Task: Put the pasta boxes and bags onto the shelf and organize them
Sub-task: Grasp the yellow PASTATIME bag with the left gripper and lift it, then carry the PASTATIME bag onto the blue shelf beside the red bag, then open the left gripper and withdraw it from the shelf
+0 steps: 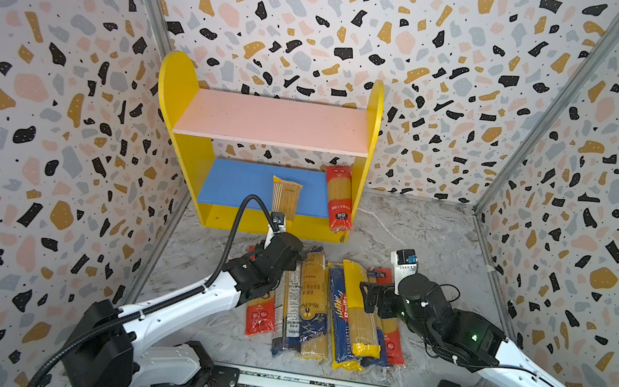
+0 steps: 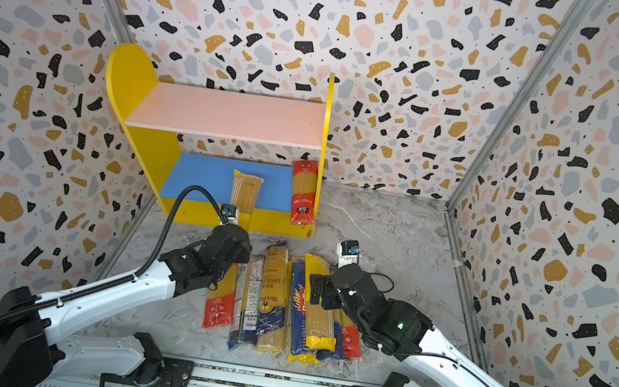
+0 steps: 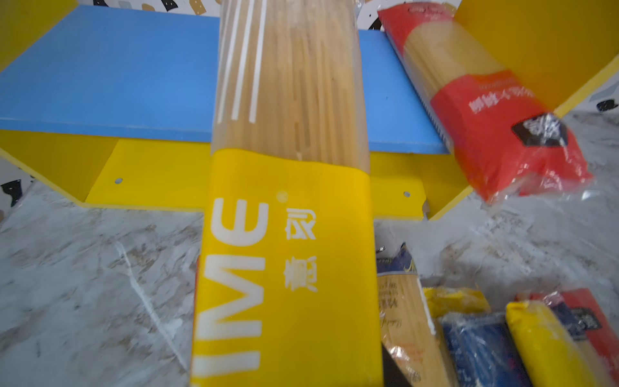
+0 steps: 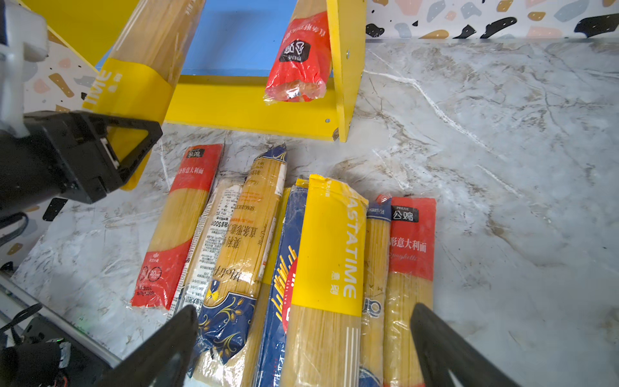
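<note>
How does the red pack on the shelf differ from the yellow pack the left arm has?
The red pack has red wrapping; the yellow pack has a yellow band. The red pack lies free by the right side panel; the yellow pack is gripped by the left hand, over the blue board's middle. Both are long spaghetti packs overhanging that board's front edge.

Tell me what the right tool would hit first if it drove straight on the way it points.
Probably the yellow Pastatime pack on top of the pile; the open right tool points at it. Depth is unclear.
</note>
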Controlling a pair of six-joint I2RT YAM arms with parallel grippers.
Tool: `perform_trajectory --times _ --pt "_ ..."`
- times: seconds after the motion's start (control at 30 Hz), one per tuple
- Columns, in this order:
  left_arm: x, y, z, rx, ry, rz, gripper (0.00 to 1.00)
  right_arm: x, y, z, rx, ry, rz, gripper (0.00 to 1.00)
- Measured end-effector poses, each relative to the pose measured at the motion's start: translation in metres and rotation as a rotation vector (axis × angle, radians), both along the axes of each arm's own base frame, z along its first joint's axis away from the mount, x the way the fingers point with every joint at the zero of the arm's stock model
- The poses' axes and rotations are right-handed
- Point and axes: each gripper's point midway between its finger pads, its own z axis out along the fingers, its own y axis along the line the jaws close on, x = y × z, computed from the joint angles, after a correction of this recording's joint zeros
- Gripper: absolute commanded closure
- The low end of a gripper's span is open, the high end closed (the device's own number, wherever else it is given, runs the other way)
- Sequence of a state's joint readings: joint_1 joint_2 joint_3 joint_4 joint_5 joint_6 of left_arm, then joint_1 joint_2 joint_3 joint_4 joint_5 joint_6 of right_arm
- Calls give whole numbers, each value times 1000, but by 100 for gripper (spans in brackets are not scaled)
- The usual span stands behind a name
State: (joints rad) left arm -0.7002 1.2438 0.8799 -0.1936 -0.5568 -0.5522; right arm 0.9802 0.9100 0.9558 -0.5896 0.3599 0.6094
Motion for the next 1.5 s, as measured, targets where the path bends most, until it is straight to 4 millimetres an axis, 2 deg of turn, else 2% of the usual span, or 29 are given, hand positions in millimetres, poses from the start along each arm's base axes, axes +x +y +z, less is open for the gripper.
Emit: perform_trajectory --times 0.2,0.3,0.47,0.67,0.97,1.07,1.17,1.23,1.33,1.5 --pt "40 -33 24 -53 -43 -30 100 13 -12 1 0 -1 -31 1" --pt "59 -45 27 -72 -51 -40 100 18 -16 2 0 -3 -39 1" --pt "85 -51 11 -76 -24 -32 100 24 -23 1 -6 0 -52 1" --pt "103 -52 -14 -62 29 -22 100 30 -30 1 -6 3 -73 1" --pt "135 -60 -15 -94 33 -21 100 37 -40 0 -4 10 -99 1" --pt "140 -61 -18 -103 39 -24 74 39 -43 0 -1 13 -105 1" --pt "142 -62 -24 -106 52 -32 41 41 -45 -1 1 18 -109 1" --pt "145 -65 -19 -122 34 -35 27 43 -45 -2 2 22 -109 1" --pt "152 -69 -2 -156 -17 -40 20 44 -44 -5 -2 34 -106 1" --pt "155 -73 16 -191 -63 -55 19 46 -44 -8 -5 43 -102 1"
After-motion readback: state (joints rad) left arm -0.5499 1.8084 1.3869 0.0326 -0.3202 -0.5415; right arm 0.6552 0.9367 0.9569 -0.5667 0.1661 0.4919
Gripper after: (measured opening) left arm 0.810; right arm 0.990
